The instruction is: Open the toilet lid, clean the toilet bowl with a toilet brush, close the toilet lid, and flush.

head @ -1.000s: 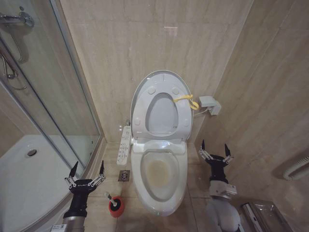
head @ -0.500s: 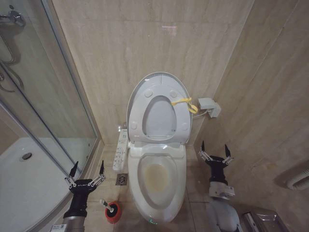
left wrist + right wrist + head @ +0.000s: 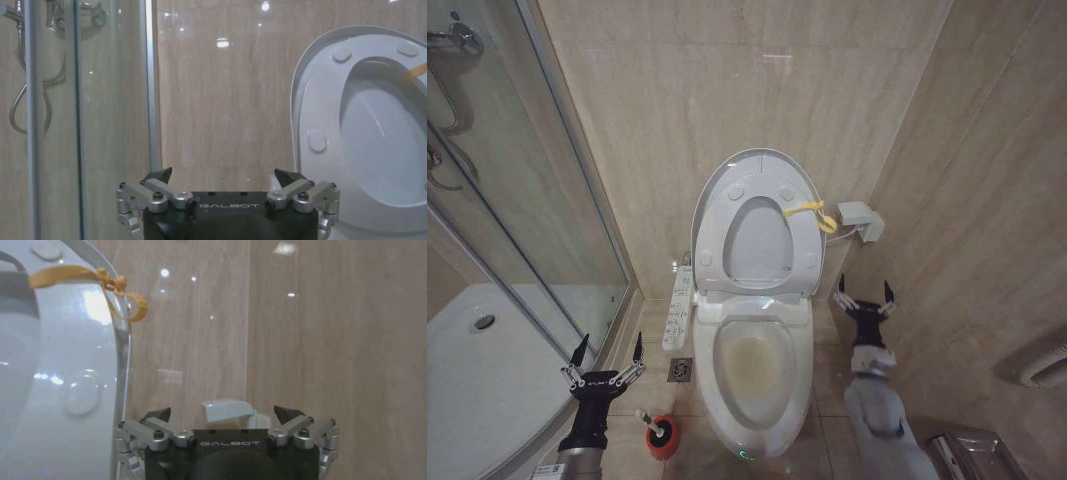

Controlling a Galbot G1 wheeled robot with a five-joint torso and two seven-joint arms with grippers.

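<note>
Brush [image 3: 649,421] stands in its red cup [image 3: 663,441] on the floor at the bowl's [image 3: 757,365] eight o'clock; light, thin-handled, best pinched mid-handle. Left end effector [image 3: 608,352] gapes empty at its eleven o'clock; right end effector [image 3: 863,297] gapes beside the raised lid [image 3: 727,180].

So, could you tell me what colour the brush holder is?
Red; the holder shows best in the head view.

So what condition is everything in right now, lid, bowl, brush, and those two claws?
toilet lid: raised, upright.
toilet bowl: uncovered, yellowish stain inside.
toilet brush: sitting in its red holder.
left gripper: open, empty.
right gripper: open, empty.
</note>
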